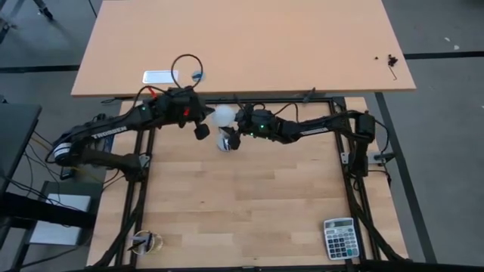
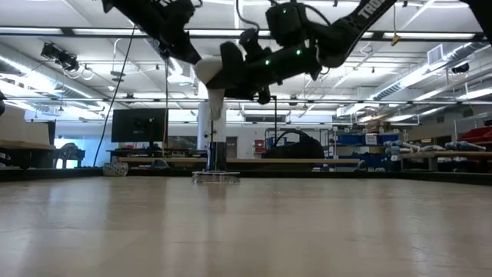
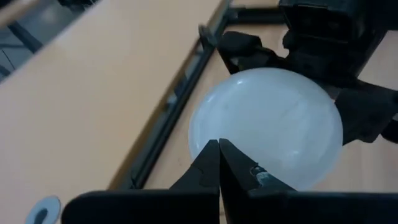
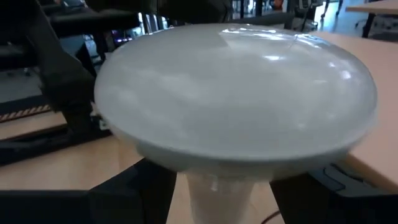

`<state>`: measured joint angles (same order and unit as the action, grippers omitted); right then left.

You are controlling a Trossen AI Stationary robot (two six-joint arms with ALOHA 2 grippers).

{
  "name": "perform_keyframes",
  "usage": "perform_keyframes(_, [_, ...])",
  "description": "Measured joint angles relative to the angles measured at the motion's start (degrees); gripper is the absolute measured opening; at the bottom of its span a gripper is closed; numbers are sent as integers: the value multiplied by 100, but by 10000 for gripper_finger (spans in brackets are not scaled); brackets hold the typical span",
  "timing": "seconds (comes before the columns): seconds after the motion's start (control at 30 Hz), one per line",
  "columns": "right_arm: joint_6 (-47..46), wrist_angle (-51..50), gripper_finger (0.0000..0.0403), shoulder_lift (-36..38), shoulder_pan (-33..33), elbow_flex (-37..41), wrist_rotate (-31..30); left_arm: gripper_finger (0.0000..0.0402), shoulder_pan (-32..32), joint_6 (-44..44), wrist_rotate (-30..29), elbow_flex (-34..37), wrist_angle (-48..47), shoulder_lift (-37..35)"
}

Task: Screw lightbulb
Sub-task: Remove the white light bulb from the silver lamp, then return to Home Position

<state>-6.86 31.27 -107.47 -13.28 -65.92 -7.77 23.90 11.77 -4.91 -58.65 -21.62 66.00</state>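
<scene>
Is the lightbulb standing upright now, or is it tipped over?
Upright. In the low view the lightbulb has its wide face up and its narrow base pointing straight down.

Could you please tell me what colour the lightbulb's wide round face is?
The lightbulb face is frosted white, seen best in the right wrist view.

Glossy frosted lightbulb (image 4: 236, 93), wooden table (image 1: 249, 204)

White lightbulb (image 3: 267, 127) — black arms (image 1: 302, 130)
</scene>
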Motion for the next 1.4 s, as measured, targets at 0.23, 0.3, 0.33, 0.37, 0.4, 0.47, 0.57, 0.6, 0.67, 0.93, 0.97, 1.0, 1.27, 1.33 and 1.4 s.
perform_keyframes(0.23, [-227,-1397,239,799,-7,-16,-56,0,3,38,-178,5,194,-425])
perform_keyframes(0.3, [-379,-1889,238,1029,-11,-16,-154,0,4,70,-222,5,324,-484])
perform_keyframes(0.33, [-483,-2147,236,1135,-21,-16,-204,0,4,102,-244,2,360,-527])
perform_keyframes(0.37, [-591,-2396,233,1220,-22,-15,-282,0,4,132,-279,3,312,-567])
perform_keyframes(0.4, [-709,-2625,231,1285,-26,-14,-338,0,4,148,-320,5,337,-585])
perform_keyframes(0.47, [-957,-3041,229,1358,-27,-5,-493,0,4,155,-357,4,450,-619])
perform_keyframes(0.57, [-1317,-3497,229,1358,-31,3,-617,0,4,155,-372,4,487,-649])
perform_keyframes(0.6, [-1432,-3582,229,1323,-28,3,-659,0,4,155,-384,4,494,-649])
perform_keyframes(0.67, [-1608,-3646,229,1298,-28,80,-749,0,4,155,-386,4,490,-653])
perform_keyframes(0.93, [-2048,-3390,229,1298,-30,647,-1174,0,4,168,-391,4,494,-664])
perform_keyframes(0.97, [-2062,-3315,229,1298,-26,727,-1174,0,4,170,-391,4,498,-664])
perform_keyframes(1.0, [-2062,-3263,229,1298,-17,784,-1172,0,3,170,-391,4,494,-666])
perform_keyframes(1.27, [-2062,-3233,229,1298,4,1090,-1170,0,2,170,-393,0,345,-664])
perform_keyframes(1.33, [-2062,-3336,229,1298,-8,1141,-1172,0,2,170,-393,0,322,-664])
perform_keyframes(1.4, [-2065,-3517,229,1298,-29,1153,-1192,0,2,170,-393,0,295,-664])
